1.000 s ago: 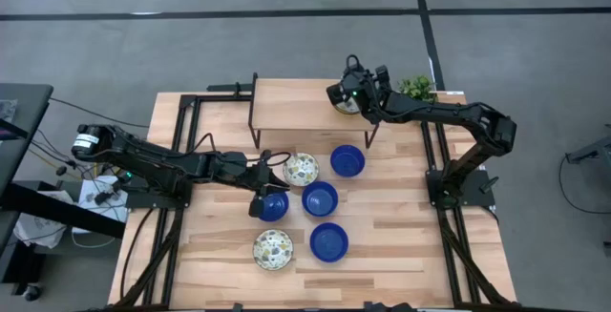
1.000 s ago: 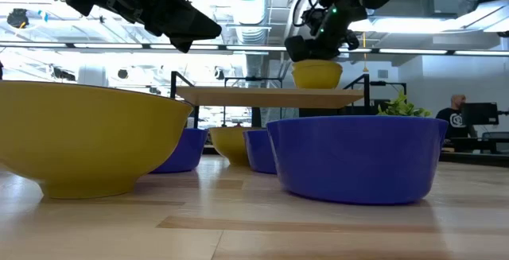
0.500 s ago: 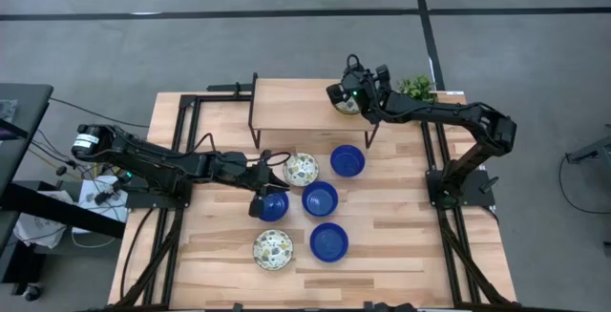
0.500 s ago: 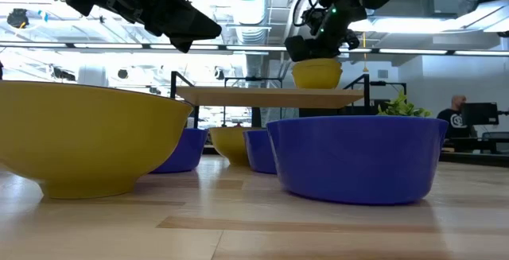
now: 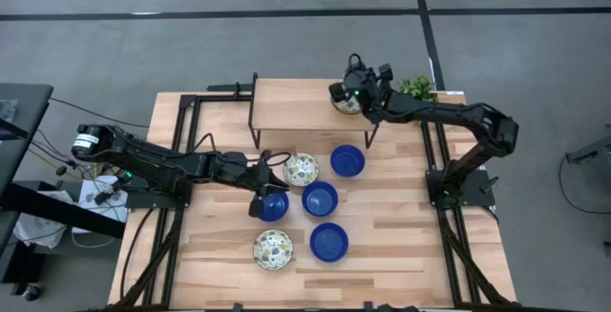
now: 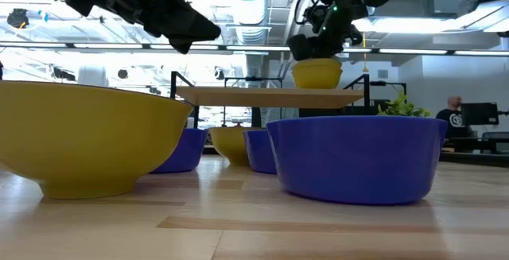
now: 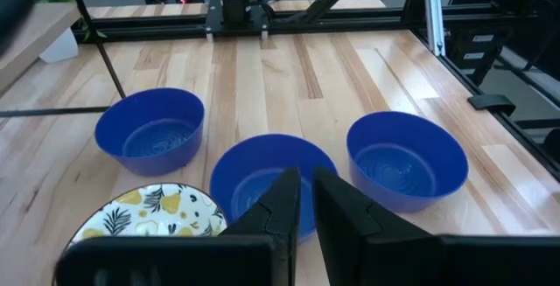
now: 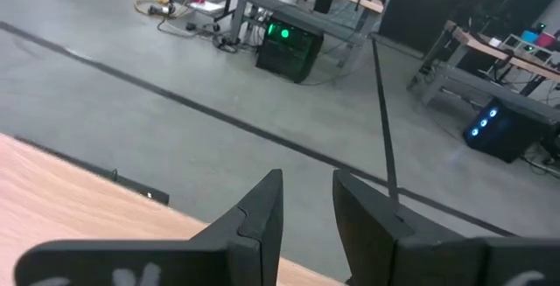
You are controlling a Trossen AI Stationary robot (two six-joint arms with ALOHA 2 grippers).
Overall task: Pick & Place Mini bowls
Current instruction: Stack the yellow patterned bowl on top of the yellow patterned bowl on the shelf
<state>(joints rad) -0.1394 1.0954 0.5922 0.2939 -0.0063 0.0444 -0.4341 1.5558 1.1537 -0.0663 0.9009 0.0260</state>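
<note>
a white floral-patterned mini bowl (image 5: 347,105) sits on the raised wooden shelf (image 5: 296,107) beneath the right gripper (image 5: 342,93), jaws slightly parted, while the left gripper (image 5: 268,184), jaws nearly closed, hovers over empty glossy cobalt blue bowls (image 7: 273,181).

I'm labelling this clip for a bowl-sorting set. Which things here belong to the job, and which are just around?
Job: four blue bowls, two patterned bowls on the table, one patterned bowl on the raised shelf.
Just around: leafy plant, person in the background.
</note>
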